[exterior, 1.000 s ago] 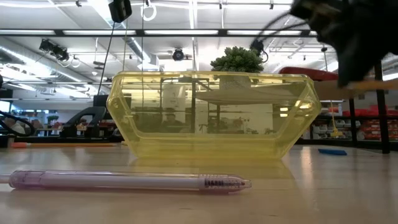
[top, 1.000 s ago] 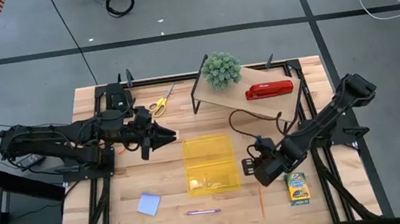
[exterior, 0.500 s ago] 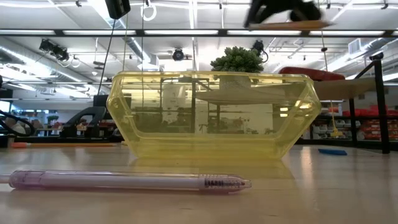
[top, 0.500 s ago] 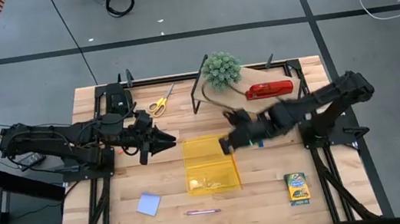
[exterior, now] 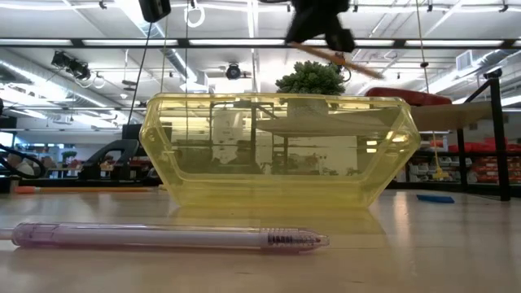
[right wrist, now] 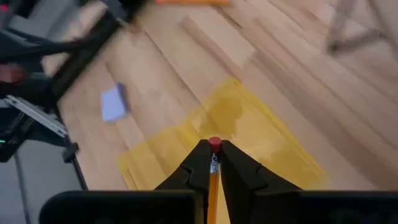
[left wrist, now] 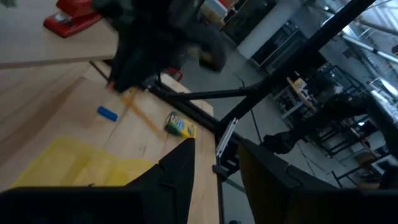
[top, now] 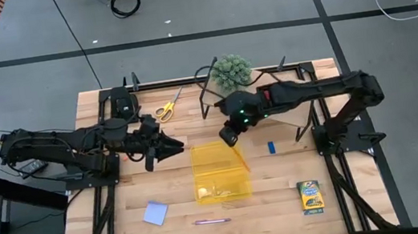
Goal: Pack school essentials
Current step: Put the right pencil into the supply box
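Note:
My right gripper (top: 229,138) hangs above the far right corner of the open yellow box (top: 219,172), shut on an orange pencil (exterior: 342,59). My left gripper (top: 180,145) hovers open at the box's far left corner with nothing between its fingers. On the table lie yellow-handled scissors (top: 164,107), a blue notepad (top: 155,213), a pink pen (exterior: 163,238), a blue eraser (top: 272,147) and a crayon box (top: 310,196). My right gripper pinches the pencil between its two fingers close to the red eraser end (right wrist: 214,147), which sticks out just past the fingertips. The fingers slant down from the table's right and cross the pencil at a steep angle. The pencil is lifted clear and tilted over the box.
A wooden shelf (top: 294,114) at the far right carries a green plant (top: 231,69) and a red stapler (left wrist: 71,18). Bare tabletop lies left of the box and along the near edge around the pen.
My right gripper has risen from the table's near right, beside the crayon box, and swung toward the left and far edge to above the box's far right corner. It has rolled its wrist and stayed shut on the pencil, which now slants.

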Motion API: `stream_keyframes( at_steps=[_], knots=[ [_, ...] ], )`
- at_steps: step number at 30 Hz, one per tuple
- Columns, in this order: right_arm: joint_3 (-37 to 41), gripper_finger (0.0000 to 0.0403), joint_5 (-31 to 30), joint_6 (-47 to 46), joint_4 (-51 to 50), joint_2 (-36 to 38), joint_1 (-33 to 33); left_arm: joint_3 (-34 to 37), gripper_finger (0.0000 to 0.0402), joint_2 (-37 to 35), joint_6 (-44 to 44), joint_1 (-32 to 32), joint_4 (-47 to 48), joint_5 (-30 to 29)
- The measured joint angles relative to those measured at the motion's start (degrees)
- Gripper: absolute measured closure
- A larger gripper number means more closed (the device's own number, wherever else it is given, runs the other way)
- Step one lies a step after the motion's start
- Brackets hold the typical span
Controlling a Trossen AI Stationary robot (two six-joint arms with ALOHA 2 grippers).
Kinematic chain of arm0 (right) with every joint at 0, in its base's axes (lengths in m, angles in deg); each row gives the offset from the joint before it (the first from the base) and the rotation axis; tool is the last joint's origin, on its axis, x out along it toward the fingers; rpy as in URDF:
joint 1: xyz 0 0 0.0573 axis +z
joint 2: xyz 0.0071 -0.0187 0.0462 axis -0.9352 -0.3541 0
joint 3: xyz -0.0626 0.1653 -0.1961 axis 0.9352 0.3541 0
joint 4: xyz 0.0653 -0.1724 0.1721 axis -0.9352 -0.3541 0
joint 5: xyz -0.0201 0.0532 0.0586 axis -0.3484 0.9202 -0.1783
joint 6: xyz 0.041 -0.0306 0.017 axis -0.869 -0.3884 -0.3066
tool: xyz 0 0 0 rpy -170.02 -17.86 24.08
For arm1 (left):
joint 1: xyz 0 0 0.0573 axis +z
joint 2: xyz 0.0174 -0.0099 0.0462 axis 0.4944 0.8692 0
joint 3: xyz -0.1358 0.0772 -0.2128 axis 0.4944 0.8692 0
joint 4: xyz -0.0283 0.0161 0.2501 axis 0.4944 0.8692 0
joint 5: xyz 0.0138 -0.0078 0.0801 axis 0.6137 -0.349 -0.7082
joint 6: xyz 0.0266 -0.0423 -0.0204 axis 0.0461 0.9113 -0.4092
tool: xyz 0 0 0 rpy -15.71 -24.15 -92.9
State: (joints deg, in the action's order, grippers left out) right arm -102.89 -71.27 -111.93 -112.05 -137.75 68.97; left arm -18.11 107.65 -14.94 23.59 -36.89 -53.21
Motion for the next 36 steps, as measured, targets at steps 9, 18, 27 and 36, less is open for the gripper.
stream_keyframes(
  at_steps=[9, 18, 27, 36],
  knots=[
    [-0.1, 0.0368, 8.8, 4.9, 6.7, -9.2, 1.0, 0.0, 0.0271, 0.0, 1.5, 0.0, -1.6, 0.0],
    [-0.1, 0.0368, 11.5, 7.1, 7.8, -12.6, 1.1, 0.0, 0.0272, 0.0, 3.1, 0.0, -1.3, 0.0],
    [-0.1, 0.0368, 14.9, 7.2, 10.3, -16.3, 3.1, 0.0, 0.0280, 0.0, 3.5, 0.1, -0.3, -0.7],
    [-0.1, 0.0363, 14.5, 11.9, 13.0, -17.1, 5.5, 0.0, 0.0284, 0.1, 3.5, 0.1, 2.0, -1.6]
  ],
)
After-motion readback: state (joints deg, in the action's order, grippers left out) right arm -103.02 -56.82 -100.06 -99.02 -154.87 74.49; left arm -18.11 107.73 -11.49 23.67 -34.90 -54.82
